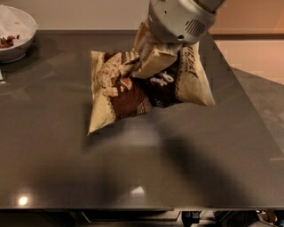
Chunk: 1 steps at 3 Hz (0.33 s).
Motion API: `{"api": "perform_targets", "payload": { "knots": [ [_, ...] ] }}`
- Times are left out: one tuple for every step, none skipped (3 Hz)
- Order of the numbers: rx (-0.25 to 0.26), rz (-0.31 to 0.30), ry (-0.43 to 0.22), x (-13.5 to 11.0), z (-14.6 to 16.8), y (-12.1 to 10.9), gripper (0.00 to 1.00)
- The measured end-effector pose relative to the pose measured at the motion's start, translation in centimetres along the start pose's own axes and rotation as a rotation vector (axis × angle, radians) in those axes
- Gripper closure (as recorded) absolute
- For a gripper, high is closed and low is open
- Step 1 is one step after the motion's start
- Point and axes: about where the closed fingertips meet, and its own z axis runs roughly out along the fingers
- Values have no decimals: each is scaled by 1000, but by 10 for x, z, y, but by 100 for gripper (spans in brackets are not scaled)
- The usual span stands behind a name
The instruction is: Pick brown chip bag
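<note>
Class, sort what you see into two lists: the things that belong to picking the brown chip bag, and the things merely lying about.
Belongs to the job:
- brown chip bag, held clear of the table
- gripper, top centre, shut on the bag's upper part

Just lying about:
- white bowl, far left corner, dark bits inside
- table, which carries the bowl

You're looking at what reads as a kitchen or break-room counter: a dark, glossy surface point(66, 177), a white bowl point(20, 48) with food scraps in it at the far left corner, a plain pale wall point(88, 13) behind and grey floor point(266, 102) off to the right. The snack fits too: the gripper point(144, 60) hangs above the surface's middle, jaws closed on a bag point(128, 95) of chips.
</note>
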Motion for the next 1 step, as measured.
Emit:
{"api": "perform_targets", "payload": {
  "knots": [
    [0, 0, 0, 0, 0, 0, 100]
  ]
}}
